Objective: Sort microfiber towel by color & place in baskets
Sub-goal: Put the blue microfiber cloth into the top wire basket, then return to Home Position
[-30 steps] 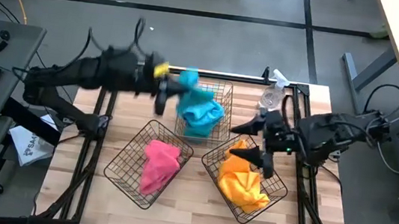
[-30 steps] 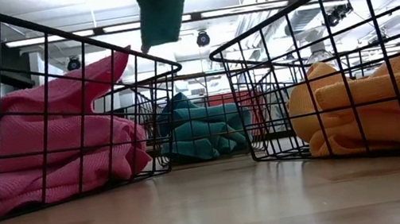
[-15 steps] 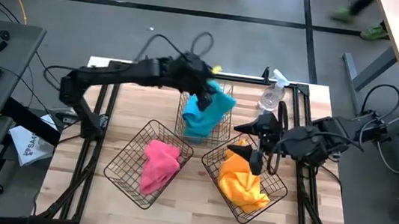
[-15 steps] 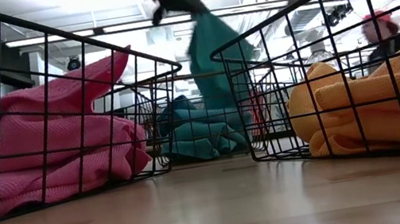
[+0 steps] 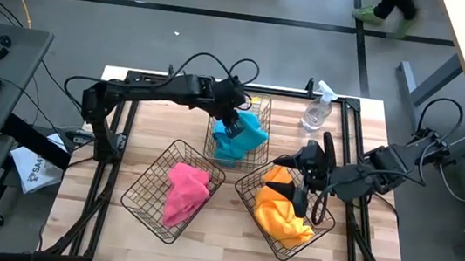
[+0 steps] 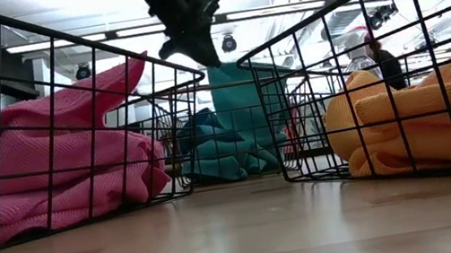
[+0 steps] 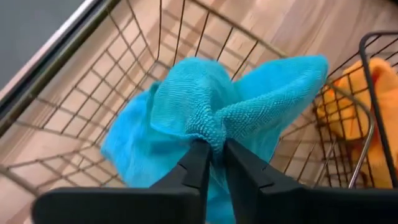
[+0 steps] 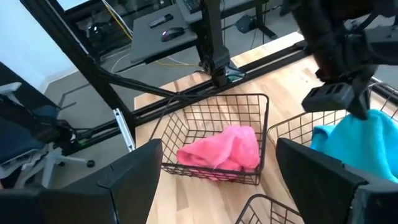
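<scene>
My left gripper (image 5: 233,128) hangs over the far middle basket (image 5: 263,108), shut on a turquoise towel (image 7: 249,99). In the low view that towel (image 6: 243,96) drops from the gripper (image 6: 193,50) into the basket, onto another turquoise towel (image 6: 211,151) on the basket's floor. A pink towel (image 5: 186,191) fills the near left basket (image 5: 143,186). Yellow-orange towels (image 5: 280,215) fill the near right basket (image 5: 328,219). My right gripper (image 5: 310,182) waits open above that basket's far rim. My left gripper pinches a bunched fold (image 7: 214,134) at the top of the turquoise towel between its two fingers, several layers gathered. The fingers come from above, pointing down. The towel hangs slack below them, its lower part (image 6: 256,144) inside the far basket among the other turquoise cloth.
A clear spray bottle (image 5: 315,112) stands at the far right, beside the turquoise basket. Black frame bars (image 5: 123,127) run along the table's left, right and far sides. Bare wood lies along the near edge (image 5: 218,256). A person walks on the floor beyond the table.
My left gripper has carried the turquoise towel from left of the far basket toward the table's right, then down over that basket. The towel swung out sideways on the way; now it hangs straight with its lower part inside the basket.
</scene>
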{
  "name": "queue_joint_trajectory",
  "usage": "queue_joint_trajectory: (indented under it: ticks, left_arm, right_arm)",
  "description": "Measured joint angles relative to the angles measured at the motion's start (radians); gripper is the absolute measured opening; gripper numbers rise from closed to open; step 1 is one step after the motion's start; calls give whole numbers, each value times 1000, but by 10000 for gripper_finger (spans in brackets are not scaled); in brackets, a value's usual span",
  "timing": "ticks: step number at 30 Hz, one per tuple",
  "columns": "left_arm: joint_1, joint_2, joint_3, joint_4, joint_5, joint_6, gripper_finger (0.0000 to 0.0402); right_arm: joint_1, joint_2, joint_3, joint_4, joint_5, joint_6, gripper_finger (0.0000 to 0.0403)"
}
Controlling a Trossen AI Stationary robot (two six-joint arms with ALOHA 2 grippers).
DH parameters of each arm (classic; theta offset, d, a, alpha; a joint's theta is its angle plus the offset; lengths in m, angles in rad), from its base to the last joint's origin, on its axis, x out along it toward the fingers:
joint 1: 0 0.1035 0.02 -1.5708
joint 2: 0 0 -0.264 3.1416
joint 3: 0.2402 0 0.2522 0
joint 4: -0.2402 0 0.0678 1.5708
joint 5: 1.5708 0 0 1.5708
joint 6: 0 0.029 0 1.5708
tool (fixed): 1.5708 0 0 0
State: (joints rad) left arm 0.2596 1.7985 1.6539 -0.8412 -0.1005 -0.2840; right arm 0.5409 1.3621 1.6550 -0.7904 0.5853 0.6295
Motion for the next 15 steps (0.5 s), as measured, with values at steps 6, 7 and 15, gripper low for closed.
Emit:
queue_joint_trajectory:
  ticks: [6,7,15]
  left_arm:
    - [-15,-11,0,-67,11,-2,93]
    - [-19,-19,0,-78,12,-2,103]
    - [-26,-179,0,-224,75,-20,150]
  right_arm:
    - [0,0,0,0,5,-8,310]
    - [0,0,0,-2,5,-10,310]
    - [-6,0,0,-30,8,-36,310]
